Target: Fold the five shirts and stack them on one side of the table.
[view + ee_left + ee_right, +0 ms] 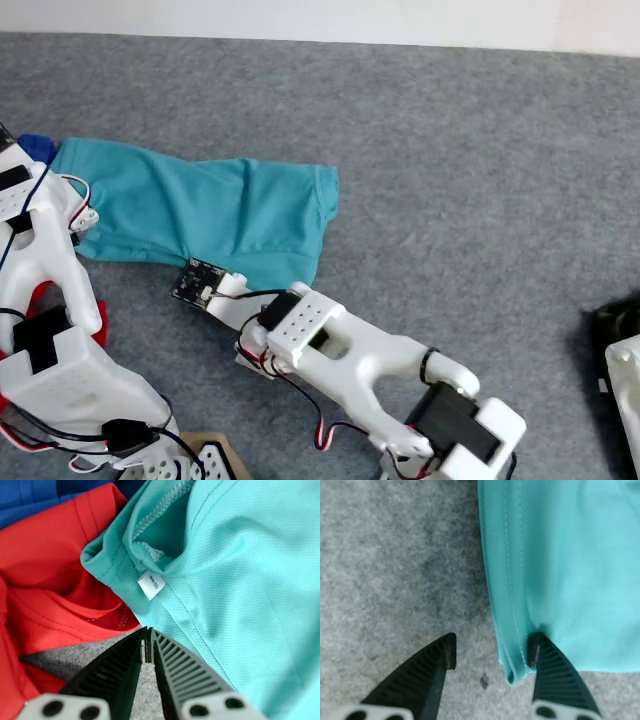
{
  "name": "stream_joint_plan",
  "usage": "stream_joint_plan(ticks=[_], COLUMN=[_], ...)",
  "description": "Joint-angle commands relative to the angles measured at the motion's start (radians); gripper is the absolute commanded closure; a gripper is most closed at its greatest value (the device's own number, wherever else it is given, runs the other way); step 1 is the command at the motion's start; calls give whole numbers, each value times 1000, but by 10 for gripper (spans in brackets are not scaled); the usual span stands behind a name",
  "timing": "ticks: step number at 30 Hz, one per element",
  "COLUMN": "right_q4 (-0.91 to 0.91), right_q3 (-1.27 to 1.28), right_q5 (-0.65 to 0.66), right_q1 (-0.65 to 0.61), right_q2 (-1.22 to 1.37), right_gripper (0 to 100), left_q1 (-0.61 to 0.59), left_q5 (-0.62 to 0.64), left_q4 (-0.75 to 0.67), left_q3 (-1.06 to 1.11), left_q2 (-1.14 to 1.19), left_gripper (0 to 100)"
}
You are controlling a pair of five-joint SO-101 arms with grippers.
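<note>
Evidently the teal shirt (210, 210) is the one in hand: it lies spread out on the grey counter (480, 150), toward the far left in the high view. A red shirt (55, 570) and a blue shirt (30, 495) are bunched beside its collar end. The right gripper (491, 650) has its jaws apart and straddles the shirt's hem edge close to a corner, one side over bare counter and the other resting on the teal cloth. The left gripper (148, 639) has its jaws together on nothing and hovers just short of the collar, where a small white label (151, 585) shows.

I judge this to be the start of a fold on the teal shirt, with no grasp made yet at either end. The next move calls for the right gripper to sink to the counter and pinch the hem, catching the edge, which looks rolled over, rather than sliding across it. The left would need to open before it can take the collar. The red cloth lies so close there that it could be picked up along with it
</note>
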Motion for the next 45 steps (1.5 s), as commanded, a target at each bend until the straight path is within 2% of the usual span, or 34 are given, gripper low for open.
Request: stream_joint_plan(ticks=[1, 7, 15, 20, 25, 32, 36, 45], right_q4=[-7, -7, 8, 142, 234, 231, 165, 157], right_q3=[-70, -101, -142, -315, -489, -624, -687, -981], right_q5=[40, 51, 48, 46, 46, 46, 46, 46], right_q1=[38, 53, 108, 151, 234, 309, 338, 406], right_q2=[41, 67, 64, 70, 73, 81, 170, 493], right_gripper=[781, 942, 947, 993, 991, 991, 991, 991], left_q1=[-10, -10, -8, -5, -2, -2, 10, 8], left_q5=[-11, -11, -11, -11, -11, -11, -11, -11], left_q4=[-11, -11, -5, -5, -5, -6, -5, -5], left_q3=[-4, -2, -2, -2, -2, -2, -2, -2], left_q2=[-59, -59, -59, -59, -59, -59, -59, -59], left_gripper=[993, 993, 993, 993, 993, 993, 993, 993])
